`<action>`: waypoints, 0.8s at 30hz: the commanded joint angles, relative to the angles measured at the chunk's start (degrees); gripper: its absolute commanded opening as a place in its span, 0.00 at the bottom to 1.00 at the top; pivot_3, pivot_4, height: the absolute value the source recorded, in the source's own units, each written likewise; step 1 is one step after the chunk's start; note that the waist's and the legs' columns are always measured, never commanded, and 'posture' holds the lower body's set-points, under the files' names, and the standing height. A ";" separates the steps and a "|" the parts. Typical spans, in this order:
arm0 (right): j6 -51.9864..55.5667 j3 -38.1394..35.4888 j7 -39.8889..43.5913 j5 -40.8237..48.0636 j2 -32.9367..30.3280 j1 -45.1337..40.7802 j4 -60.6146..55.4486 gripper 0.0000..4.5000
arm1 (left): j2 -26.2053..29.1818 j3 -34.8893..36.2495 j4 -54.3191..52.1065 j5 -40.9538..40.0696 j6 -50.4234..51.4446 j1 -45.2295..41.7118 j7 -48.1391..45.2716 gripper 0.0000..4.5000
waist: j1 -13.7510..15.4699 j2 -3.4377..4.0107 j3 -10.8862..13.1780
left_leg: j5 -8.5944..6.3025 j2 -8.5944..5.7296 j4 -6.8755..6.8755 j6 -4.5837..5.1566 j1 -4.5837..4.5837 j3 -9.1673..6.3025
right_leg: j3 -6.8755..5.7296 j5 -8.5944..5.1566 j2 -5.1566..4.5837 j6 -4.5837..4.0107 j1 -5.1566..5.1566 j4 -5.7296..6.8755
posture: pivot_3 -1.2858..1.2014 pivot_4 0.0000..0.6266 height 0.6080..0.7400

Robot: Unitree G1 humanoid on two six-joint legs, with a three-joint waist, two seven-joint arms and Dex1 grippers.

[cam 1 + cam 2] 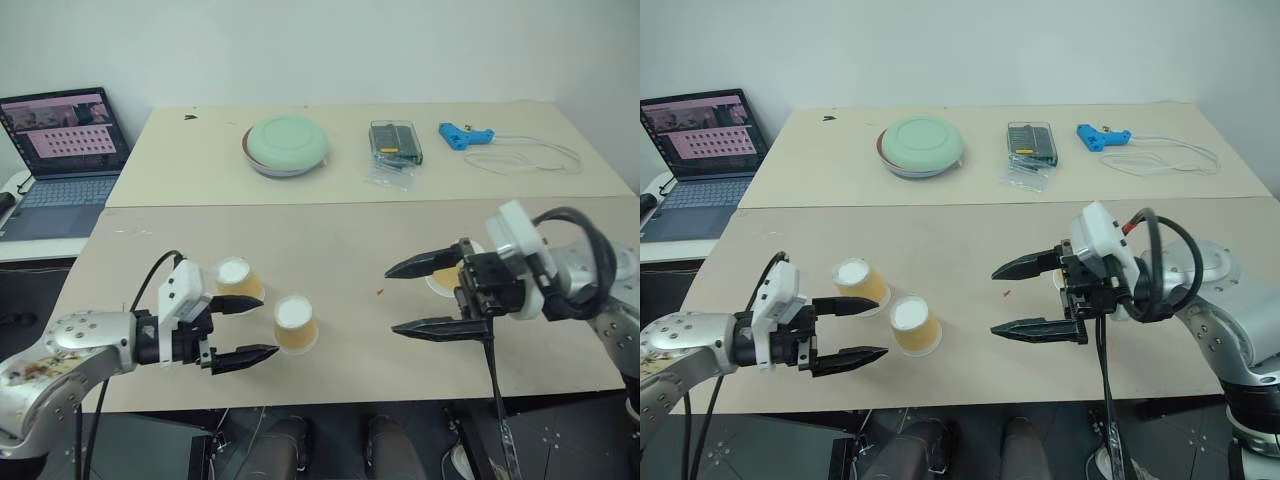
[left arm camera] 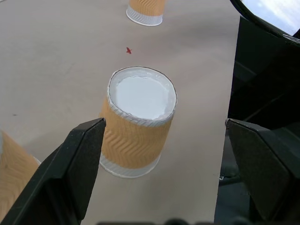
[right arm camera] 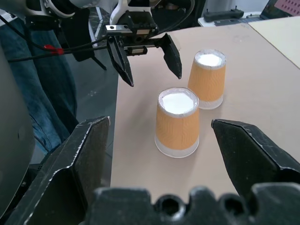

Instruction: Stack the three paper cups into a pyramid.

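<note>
Both grippers, left (image 1: 243, 329) and right (image 1: 420, 297), hang wide open and empty, so nothing's stacked yet: all three paper cups (image 1: 296, 323) sit upside-down, each on its own base, on the worktop's (image 1: 330, 250) near half.

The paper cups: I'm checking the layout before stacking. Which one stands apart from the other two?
The cup half hidden behind the right hand. The other two cups stand upside down, close together, by the left hand.
</note>
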 commanded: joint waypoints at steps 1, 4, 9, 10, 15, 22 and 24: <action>-1.22 1.73 -1.50 -4.86 -0.97 1.28 -0.99 0.92 | -2.56 -4.57 2.13 4.48 -3.29 -3.36 0.66 0.97 | 0.14 -0.03 -0.01 | 0.00 0.01 0.01 0.00 0.00 -0.01 | -0.02 0.00 0.00 0.00 0.01 0.01 | 0.52 0.24 0.99; -1.64 3.52 -2.41 -8.92 -1.59 2.34 -1.26 0.92 | -4.43 -8.06 4.09 8.22 -5.26 -5.12 0.43 0.97 | 0.04 -0.03 -0.01 | 0.01 -0.01 0.02 -0.01 -0.02 0.02 | 0.01 0.03 0.00 -0.01 -0.02 0.01 | 0.52 0.24 0.99; -1.23 4.62 -6.05 -12.55 -0.37 2.98 -1.23 0.92 | -6.97 -10.26 6.70 9.31 -5.52 -8.31 -0.63 0.97 | -0.01 -0.03 -0.01 | 0.02 0.02 0.02 -0.02 -0.02 0.01 | 0.00 0.03 0.03 0.00 -0.02 0.02 | 0.52 0.24 0.99; -0.93 4.97 -7.01 -13.42 -0.01 2.88 -0.62 0.92 | -7.34 -10.40 7.28 9.58 -5.58 -8.87 -0.72 0.97 | -0.02 -0.03 -0.01 | 0.02 0.02 0.02 -0.02 0.00 0.01 | -0.01 0.03 0.04 0.00 0.00 0.02 | 0.52 0.24 0.99; -0.35 3.98 -8.49 -14.16 0.41 5.22 -0.64 0.92 | -8.54 -11.06 9.58 11.37 -6.39 -11.06 -1.02 0.97 | -0.03 -0.03 -0.01 | 0.04 0.01 0.04 -0.03 0.03 0.01 | 0.00 0.05 0.04 0.03 0.02 0.02 | 0.52 0.24 0.99; -0.34 1.80 -10.40 -13.54 0.63 6.77 -1.40 0.92 | -8.80 -11.29 10.28 11.30 -5.63 -11.97 -2.44 0.97 | -0.06 -0.03 -0.01 | 0.04 -0.01 0.05 -0.03 0.03 0.01 | 0.01 0.07 0.05 0.02 0.02 0.03 | 0.52 0.24 0.99; -0.61 1.61 -10.50 -13.89 0.48 7.07 -1.27 0.92 | -8.95 -11.40 10.34 11.16 -5.35 -12.21 -2.58 0.85 | -0.10 -0.03 -0.01 | 0.05 0.01 0.05 -0.04 0.05 0.01 | 0.01 0.07 0.06 0.02 0.03 0.04 | 0.52 0.24 0.99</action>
